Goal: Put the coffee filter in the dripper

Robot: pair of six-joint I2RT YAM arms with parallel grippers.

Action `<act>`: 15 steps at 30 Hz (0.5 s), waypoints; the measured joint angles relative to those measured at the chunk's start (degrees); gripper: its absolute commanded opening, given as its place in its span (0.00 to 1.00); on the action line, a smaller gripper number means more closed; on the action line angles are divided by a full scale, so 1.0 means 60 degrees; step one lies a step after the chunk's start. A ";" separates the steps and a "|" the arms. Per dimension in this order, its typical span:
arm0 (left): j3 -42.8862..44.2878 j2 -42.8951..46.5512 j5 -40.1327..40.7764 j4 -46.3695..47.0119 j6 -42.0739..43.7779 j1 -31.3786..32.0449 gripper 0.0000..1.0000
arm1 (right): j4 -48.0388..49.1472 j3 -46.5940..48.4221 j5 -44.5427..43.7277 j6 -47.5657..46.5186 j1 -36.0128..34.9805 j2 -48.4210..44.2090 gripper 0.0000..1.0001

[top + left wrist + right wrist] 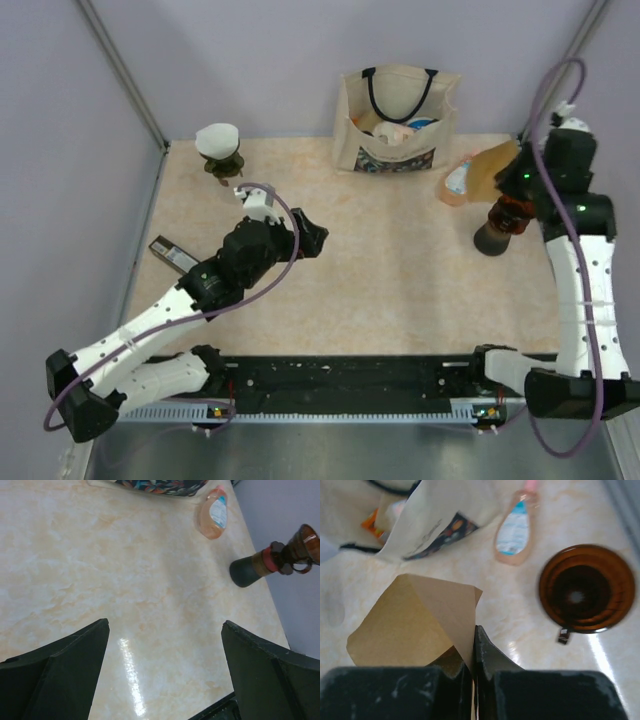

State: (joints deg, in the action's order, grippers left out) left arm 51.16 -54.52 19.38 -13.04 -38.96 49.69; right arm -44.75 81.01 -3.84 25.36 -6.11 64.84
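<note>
My right gripper [474,635] is shut on a brown paper coffee filter [415,622], held in the air above the table at the back right [497,165]. The amber glass dripper [586,587] stands open-mouthed on a dark carafe to the right of the filter; it also shows in the top view [505,218] and in the left wrist view [295,550]. My left gripper [165,630] is open and empty over the middle of the table [305,235], far from the dripper.
A cloth tote bag [397,120] stands at the back centre. A peach bottle [457,180] lies beside the dripper. A green object with a white top [219,148] stands at the back left. A dark flat device [172,256] lies at the left.
</note>
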 measured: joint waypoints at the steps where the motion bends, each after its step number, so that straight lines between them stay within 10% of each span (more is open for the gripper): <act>1: -0.0149 -0.0011 -0.0324 0.0055 -0.0015 -0.0350 0.99 | -0.0441 0.0488 0.0426 -0.0219 0.0965 0.0098 0.00; 7: -0.0871 -0.0146 -0.1621 0.0171 -0.0124 -0.1880 0.99 | -0.2182 0.2244 0.2022 -0.1086 0.4284 0.1574 0.00; 15: -0.1045 -0.0229 -0.2302 0.0346 -0.0138 -0.2164 0.99 | -0.3144 0.2157 0.3304 -0.1417 0.5257 0.3027 0.00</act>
State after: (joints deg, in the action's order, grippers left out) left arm 44.88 -55.90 5.56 -10.96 -39.79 36.71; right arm -63.61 93.95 15.99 16.86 25.43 83.00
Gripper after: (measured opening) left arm 0.990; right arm 0.004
